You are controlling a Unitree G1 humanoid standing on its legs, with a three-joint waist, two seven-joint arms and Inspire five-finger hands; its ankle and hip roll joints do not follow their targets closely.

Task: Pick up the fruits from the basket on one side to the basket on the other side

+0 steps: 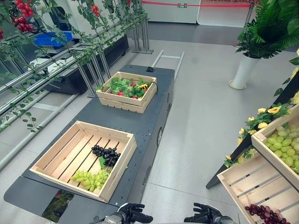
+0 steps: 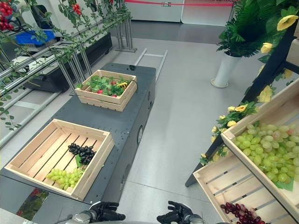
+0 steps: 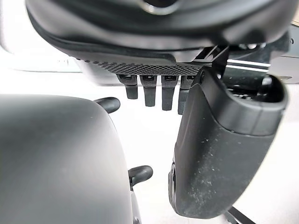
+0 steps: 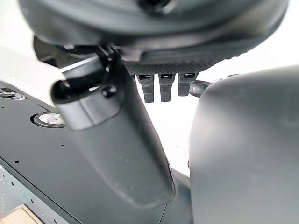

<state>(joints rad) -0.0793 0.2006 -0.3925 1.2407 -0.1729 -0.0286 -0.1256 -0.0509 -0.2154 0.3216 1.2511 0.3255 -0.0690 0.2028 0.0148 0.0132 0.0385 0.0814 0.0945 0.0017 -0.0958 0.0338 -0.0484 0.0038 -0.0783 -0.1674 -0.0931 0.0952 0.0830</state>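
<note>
On the dark cart (image 1: 140, 126) at my left stands a wooden crate (image 1: 119, 170) holding a bunch of black grapes (image 1: 106, 154) and a bunch of green grapes (image 1: 91, 179). On the slanted shelf at my right, an upper crate (image 2: 243, 122) is full of green grapes (image 2: 266, 154). The lower crate (image 2: 219, 179) holds dark red grapes (image 2: 240, 212) in its near corner. My left hand (image 1: 133, 214) and right hand (image 1: 205, 215) hang low at the bottom edge, between cart and shelf. Both are open and hold nothing, with fingers (image 3: 152, 91) and thumb (image 4: 117, 140) relaxed.
A second crate (image 1: 122, 103) with leafy greens and small red fruits sits farther along the cart. A metal rack with vines (image 1: 56, 60) runs along the left. A white planter (image 1: 244, 70) stands at the back right. Yellow flowers (image 1: 268, 112) edge the shelf.
</note>
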